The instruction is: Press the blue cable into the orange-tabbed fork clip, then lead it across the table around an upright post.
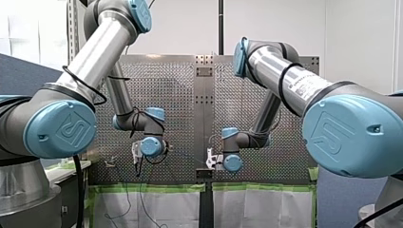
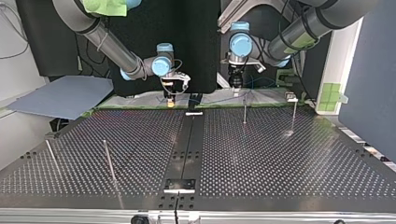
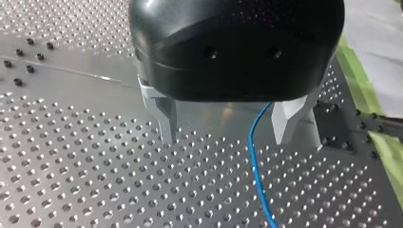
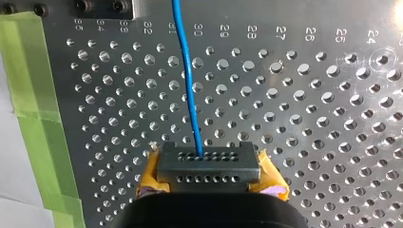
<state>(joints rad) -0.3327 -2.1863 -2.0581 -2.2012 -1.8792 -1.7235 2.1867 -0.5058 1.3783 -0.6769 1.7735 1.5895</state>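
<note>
The blue cable runs over the perforated table and ends in my right gripper, whose yellow-padded jaws are shut on it. In the top view this gripper sits low at the table's far edge. My left gripper stands open just above the table with its metal fingers apart. The cable passes between them, nearer one finger and touching neither. A small clip stands at the far right in the top view, and thin upright posts rise close to it.
Two more thin posts stand at the top view's near left. Green tape lines the table's edge beside my right gripper. A grey-blue sheet lies off the table's far left corner. A metal strip divides the table.
</note>
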